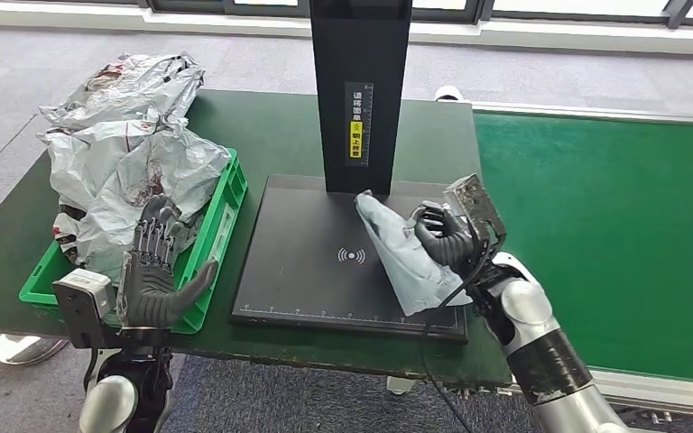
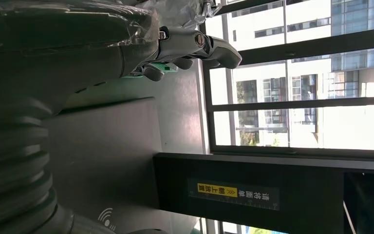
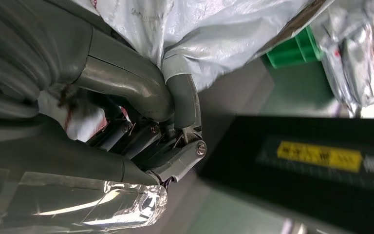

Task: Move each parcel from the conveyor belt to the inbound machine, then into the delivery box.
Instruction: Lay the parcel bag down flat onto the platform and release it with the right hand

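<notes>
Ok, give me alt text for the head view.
The right hand holds a grey parcel on the black inbound machine's platform. The left hand hovers open beside a green delivery box piled with parcels.

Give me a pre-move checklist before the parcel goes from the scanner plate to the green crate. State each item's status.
1. Right hand holds the parcel: ok, fingers wrapped on its edge.
2. Parcel over the scanner plate: ok, lower end rests on it, beside the column.
3. Scan registered: cannot tell, no indicator in view.
4. Left hand free: ok, open, holds nothing, hovering at the green crate.
5. Room in the crate: not ok, grey bags are heaped above its rim.
6. Path from plate to crate: ok, nothing lies between them.
</notes>
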You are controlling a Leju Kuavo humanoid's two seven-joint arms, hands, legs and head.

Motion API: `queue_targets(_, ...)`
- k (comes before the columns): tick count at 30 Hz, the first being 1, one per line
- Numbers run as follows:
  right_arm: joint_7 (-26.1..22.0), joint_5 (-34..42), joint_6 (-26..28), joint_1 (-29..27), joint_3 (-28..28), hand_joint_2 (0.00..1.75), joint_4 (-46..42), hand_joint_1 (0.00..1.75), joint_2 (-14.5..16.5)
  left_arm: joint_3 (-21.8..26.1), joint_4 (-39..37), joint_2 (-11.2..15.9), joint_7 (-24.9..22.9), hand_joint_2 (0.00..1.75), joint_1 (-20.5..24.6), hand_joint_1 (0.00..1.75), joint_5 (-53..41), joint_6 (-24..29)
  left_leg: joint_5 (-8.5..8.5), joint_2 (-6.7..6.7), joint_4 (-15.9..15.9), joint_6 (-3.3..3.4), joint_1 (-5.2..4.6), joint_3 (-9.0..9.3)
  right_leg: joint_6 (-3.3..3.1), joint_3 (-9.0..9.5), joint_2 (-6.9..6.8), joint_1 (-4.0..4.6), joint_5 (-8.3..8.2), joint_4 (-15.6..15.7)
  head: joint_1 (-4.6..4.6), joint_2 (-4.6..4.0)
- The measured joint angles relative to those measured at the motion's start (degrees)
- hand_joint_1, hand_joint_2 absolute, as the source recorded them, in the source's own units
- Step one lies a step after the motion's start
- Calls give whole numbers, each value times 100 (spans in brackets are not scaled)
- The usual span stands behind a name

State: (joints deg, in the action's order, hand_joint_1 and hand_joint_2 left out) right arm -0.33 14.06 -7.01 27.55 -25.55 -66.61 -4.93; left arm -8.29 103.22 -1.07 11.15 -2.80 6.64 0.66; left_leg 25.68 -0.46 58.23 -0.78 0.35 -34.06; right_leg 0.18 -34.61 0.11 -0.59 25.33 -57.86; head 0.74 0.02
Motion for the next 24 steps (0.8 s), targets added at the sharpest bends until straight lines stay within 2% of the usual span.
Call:
queue_targets(5,-43,420,-62,168,-393,175,404,175,336,-67,-65,4,-14,175,82,0,0,1,-1,2,0,-1,6,-1,-5,0,1,0,-3,-1,1,-1)
queue_targets(12,-67,1210,65,658,-439,175,885,175,662,-192,-185,43,-13,175,243,0,7,2,-2,3,2,-2,4,-2,-6,-1,2,-3,-6,-1,2,0)
queue_targets(19,-122,1279,187,1031,-439,175,1231,175,820,-256,-263,58,-11,175,298,0,28,3,-5,2,2,-5,5,-1,-9,-3,3,-2,-9,-1,0,-2)
queue_targets(23,-237,1273,506,1302,-439,175,1480,175,894,-274,-266,59,-12,175,309,0,31,16,-6,4,2,-6,5,-2,-9,-6,5,-2,-9,-1,1,0)
queue_targets(24,-269,1237,635,1422,-439,175,1569,151,912,-275,-266,58,-13,175,318,0,26,25,-7,4,2,-6,4,-3,-9,-7,5,-2,-10,-1,1,0)
